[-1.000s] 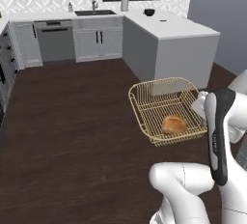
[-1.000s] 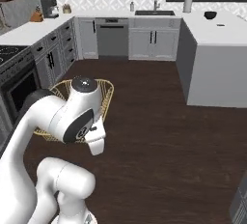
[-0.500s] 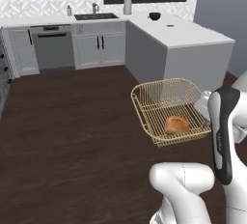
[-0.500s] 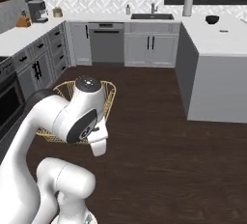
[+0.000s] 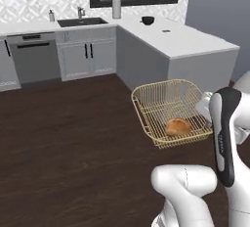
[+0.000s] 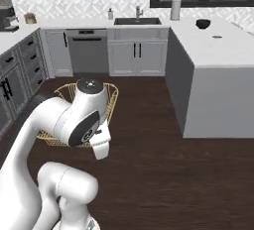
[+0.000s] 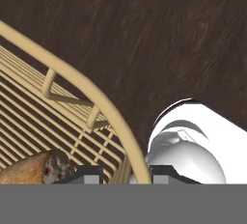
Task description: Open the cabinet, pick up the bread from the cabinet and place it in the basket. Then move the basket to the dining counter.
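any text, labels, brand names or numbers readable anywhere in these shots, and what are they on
None: no readable word, number, brand or sign in any view.
The basket and the bread in it carry no label.
The dining counter, the black bowl on it and the coffee machine show no print that can be made out.

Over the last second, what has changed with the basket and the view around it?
The base has driven on: in both base views the kitchen has shifted, and the white dining counter now sits closer ahead. The basket stays held up over the dark floor, its rim between the gripper fingertips, and the bread still lies inside.
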